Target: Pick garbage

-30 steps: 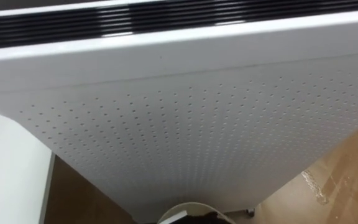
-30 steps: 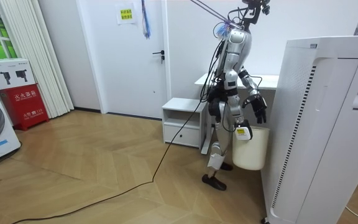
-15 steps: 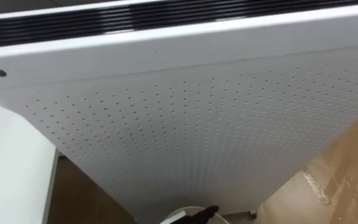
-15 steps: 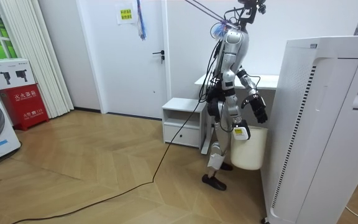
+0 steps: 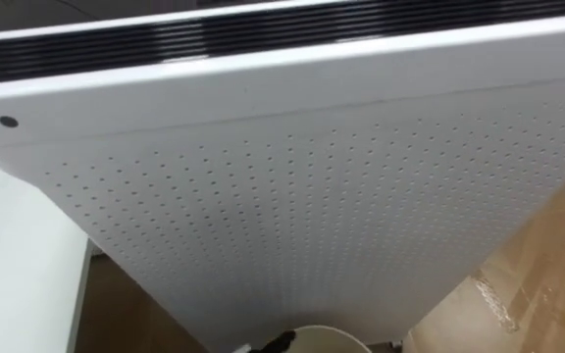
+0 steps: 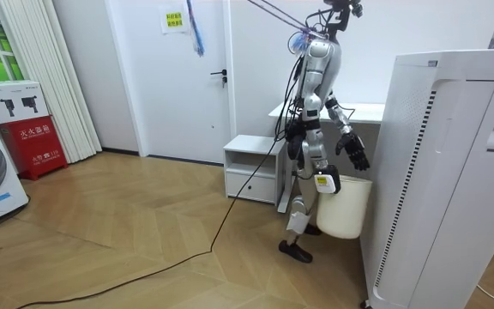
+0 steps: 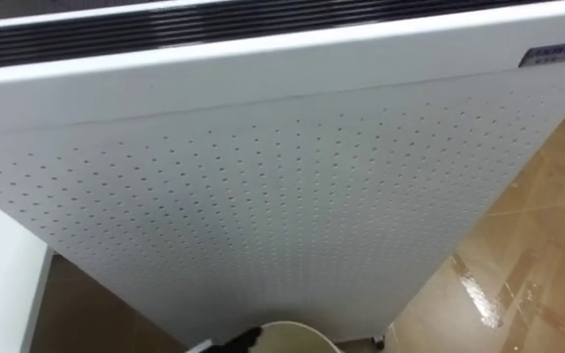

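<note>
As the robot faces a perforated appliance (image 5: 312, 216), bin (image 5: 333, 336) hangs below, held up by the right hand | robot hand (image 5: 281, 341) at its rim — grip: closed on it

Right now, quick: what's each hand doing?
Left hand: open, nothing in it, above the white bin.
Right hand: closed on the bin's rim, holding it up.

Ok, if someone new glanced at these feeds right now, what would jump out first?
The tall white perforated appliance on the room view's right, with a dark slatted vent along its top; the robot stands close in front of it. Then the white bin by the robot's legs, hanging beside the appliance.
</note>
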Motion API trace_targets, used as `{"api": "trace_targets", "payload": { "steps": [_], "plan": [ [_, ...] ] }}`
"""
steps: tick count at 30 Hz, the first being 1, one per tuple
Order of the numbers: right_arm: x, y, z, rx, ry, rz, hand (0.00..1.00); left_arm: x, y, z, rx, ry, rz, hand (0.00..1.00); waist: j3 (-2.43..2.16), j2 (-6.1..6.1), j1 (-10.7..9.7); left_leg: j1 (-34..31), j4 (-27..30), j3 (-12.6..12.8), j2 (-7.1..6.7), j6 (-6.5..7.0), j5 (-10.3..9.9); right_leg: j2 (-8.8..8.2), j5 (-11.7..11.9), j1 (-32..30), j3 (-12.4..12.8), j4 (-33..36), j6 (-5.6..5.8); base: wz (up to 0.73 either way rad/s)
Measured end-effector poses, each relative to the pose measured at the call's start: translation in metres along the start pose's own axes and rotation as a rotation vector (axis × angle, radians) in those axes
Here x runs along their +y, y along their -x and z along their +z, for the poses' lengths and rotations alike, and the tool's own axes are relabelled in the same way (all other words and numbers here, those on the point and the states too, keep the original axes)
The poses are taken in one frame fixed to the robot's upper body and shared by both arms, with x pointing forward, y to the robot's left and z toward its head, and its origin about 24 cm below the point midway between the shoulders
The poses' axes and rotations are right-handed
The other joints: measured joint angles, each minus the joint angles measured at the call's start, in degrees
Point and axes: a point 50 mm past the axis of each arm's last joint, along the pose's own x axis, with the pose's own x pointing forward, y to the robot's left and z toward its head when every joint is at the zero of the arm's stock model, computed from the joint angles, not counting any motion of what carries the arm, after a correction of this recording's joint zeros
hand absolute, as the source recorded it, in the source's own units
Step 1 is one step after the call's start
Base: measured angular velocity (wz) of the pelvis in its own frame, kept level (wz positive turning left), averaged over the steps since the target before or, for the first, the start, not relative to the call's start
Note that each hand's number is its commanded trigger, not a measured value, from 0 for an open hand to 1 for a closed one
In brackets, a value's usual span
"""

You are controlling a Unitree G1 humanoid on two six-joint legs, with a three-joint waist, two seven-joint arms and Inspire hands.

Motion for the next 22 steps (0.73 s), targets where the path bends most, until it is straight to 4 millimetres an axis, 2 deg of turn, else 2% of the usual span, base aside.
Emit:
{"api": "trace_targets", "payload": {
  "steps": [3, 4, 6, 9, 11, 15, 16, 20, 22],
  "plan": [
    [-0.011, 0.005, -0.011, 0.016, -0.045, -0.042, 1.00, -0.001, 0.010, -0.031, 0.109, 0.044, 0.049, 0.00, -0.26, -0.34, -0.40, 2.86, -1.44, -0.05, 0.02, -0.02, 0.01, 0.24, 0.26, 3.38, -0.43, -2.18, 0.13, -0.01],
    [-0.016, 0.008, -0.019, 0.026, -0.061, -0.063, 1.00, -0.002, 0.016, -0.044, 0.150, 0.069, 0.075, 0.00, -0.74, -0.56, -0.31, 3.76, -1.93, -0.04, -0.01, -0.04, 0.02, 0.24, 0.32, 4.19, -0.42, -2.71, 0.15, 0.00],
    [-0.022, 0.012, -0.027, 0.034, -0.090, -0.088, 1.00, -0.002, 0.025, -0.059, 0.200, 0.110, 0.111, 0.00, -0.90, -0.89, -0.19, 4.88, -2.38, 0.01, -0.07, -0.04, -0.01, 0.28, 0.26, 4.81, -0.41, -2.84, 0.24, 0.00],
    [-0.030, 0.016, -0.035, 0.039, -0.118, -0.126, 1.00, -0.002, 0.035, -0.080, 0.278, 0.172, 0.174, 0.00, -0.87, -1.08, -0.26, 6.95, -3.70, 0.02, -0.14, -0.08, 0.02, 0.34, 0.20, 7.06, -0.60, -3.84, 0.27, 0.00],
    [-0.034, 0.020, -0.045, 0.057, -0.121, -0.146, 1.00, -0.007, 0.039, -0.087, 0.303, 0.199, 0.183, 0.00, -0.71, -1.47, -0.35, 8.62, -4.36, -0.13, -0.14, -0.19, -0.06, 0.43, 0.09, 8.47, -0.68, -4.62, 0.32, 0.00],
    [-0.038, 0.024, -0.053, 0.074, -0.142, -0.168, 1.00, -0.010, 0.047, -0.100, 0.350, 0.268, 0.234, 0.00, -0.86, -2.38, -0.02, 10.84, -5.37, -0.20, -0.13, -0.47, -0.25, 0.67, -0.23, 10.28, -0.33, -5.14, 0.23, -0.02],
    [-0.039, 0.026, -0.057, 0.082, -0.145, -0.171, 1.00, -0.011, 0.052, -0.106, 0.367, 0.293, 0.253, 0.00, -1.07, -2.53, 0.08, 11.57, -5.80, -0.23, -0.12, -0.50, -0.26, 0.73, -0.20, 11.16, -0.48, -5.83, 0.22, 0.00],
    [-0.041, 0.029, -0.064, 0.100, -0.151, -0.185, 1.00, -0.013, 0.058, -0.114, 0.398, 0.351, 0.296, 0.00, -1.25, -2.73, 0.35, 13.98, -6.05, -0.20, -0.12, -0.75, -0.94, 1.00, -0.28, 13.87, -0.29, -7.04, 0.31, -0.03],
    [-0.041, 0.030, -0.067, 0.105, -0.156, -0.195, 1.00, -0.014, 0.063, -0.122, 0.419, 0.436, 0.347, 0.00, -1.26, -2.79, 0.85, 15.24, -6.17, 0.51, -0.04, -0.95, -1.49, 1.35, -0.30, 15.16, 0.19, -7.81, 0.27, -0.13]
  ]
}}
